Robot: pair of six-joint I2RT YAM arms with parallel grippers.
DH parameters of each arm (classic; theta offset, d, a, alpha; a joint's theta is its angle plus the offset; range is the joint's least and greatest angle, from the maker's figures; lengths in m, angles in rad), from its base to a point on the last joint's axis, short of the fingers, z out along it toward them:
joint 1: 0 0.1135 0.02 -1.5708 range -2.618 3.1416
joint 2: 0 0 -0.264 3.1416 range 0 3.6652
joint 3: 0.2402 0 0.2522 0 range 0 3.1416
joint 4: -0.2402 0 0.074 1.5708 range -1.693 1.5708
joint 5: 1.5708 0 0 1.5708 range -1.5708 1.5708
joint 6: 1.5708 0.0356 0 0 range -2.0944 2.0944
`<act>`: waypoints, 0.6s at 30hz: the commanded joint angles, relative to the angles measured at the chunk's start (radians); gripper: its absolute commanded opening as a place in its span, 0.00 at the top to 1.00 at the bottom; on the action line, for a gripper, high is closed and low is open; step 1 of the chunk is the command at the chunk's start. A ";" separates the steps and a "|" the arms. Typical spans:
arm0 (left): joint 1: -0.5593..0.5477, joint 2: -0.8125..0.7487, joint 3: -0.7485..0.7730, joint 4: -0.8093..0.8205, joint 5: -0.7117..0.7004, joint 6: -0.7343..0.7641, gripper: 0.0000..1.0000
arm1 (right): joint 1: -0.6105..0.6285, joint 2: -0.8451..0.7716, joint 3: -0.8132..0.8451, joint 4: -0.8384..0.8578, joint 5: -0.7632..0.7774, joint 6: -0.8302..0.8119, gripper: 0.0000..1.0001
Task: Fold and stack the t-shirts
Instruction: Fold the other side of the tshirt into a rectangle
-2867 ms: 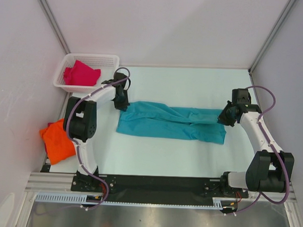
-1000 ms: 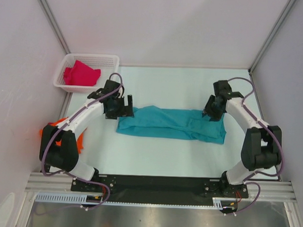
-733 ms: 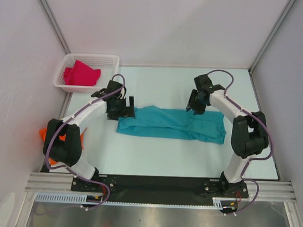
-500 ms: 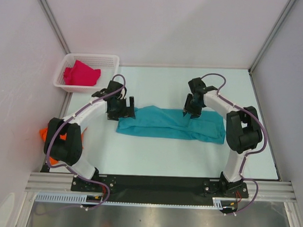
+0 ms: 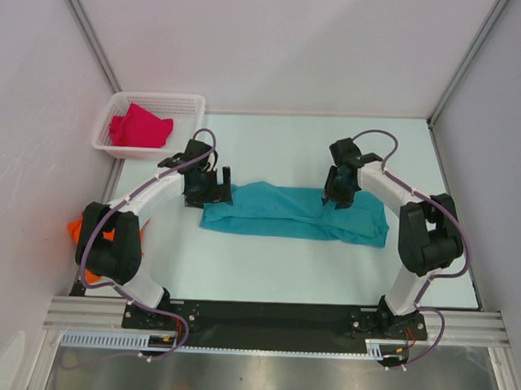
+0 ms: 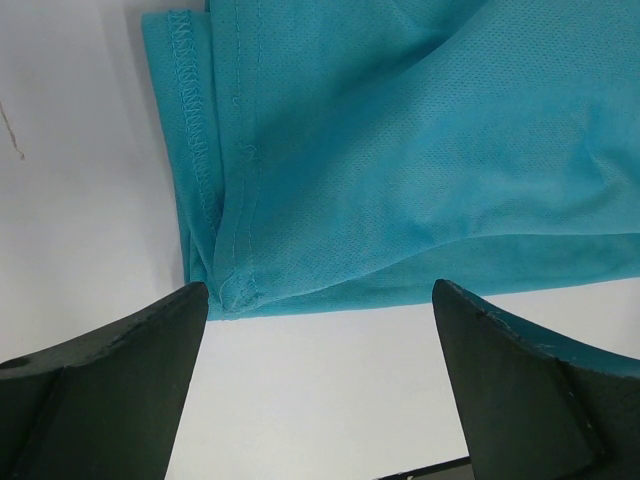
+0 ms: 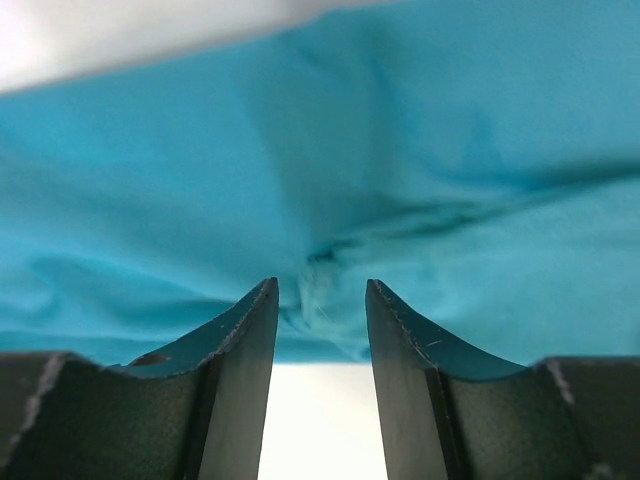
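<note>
While our arms flank it, the teal shirt point(image 5: 294, 212) lies mid-table as a long folded band, limp and light, so we would pinch its hemmed corners. Our left gripper point(image 6: 318, 300) gapes wide at its left end, holding nothing. Our right gripper point(image 7: 320, 300), partly open, is over a fold at the far edge.

two white-linked arms with black joints and wrists, mauve cables looping alongside each. black bases. dark, wedge-shaped fingers point(image 6: 110, 390), faintly scuffed on the right pair point(image 7: 235, 390).
</note>
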 commanded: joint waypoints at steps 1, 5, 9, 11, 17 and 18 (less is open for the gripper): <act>-0.006 -0.021 -0.002 0.024 0.018 0.009 0.00 | 0.010 -0.109 -0.061 -0.024 0.012 0.017 0.55; -0.006 -0.021 0.008 0.021 0.022 0.012 0.01 | 0.017 -0.194 -0.155 -0.026 0.004 0.032 0.55; -0.006 -0.020 0.011 0.019 0.034 0.011 0.00 | 0.020 -0.232 -0.195 -0.014 0.015 0.040 0.55; -0.006 -0.023 0.011 0.019 0.037 0.009 0.01 | 0.023 -0.217 -0.184 -0.006 0.017 0.037 0.55; -0.006 -0.057 -0.009 0.019 0.013 0.012 0.01 | 0.030 -0.105 -0.069 -0.011 0.038 0.017 0.55; -0.006 -0.060 -0.011 0.018 0.013 0.014 0.00 | 0.030 -0.090 -0.059 -0.009 0.040 0.015 0.55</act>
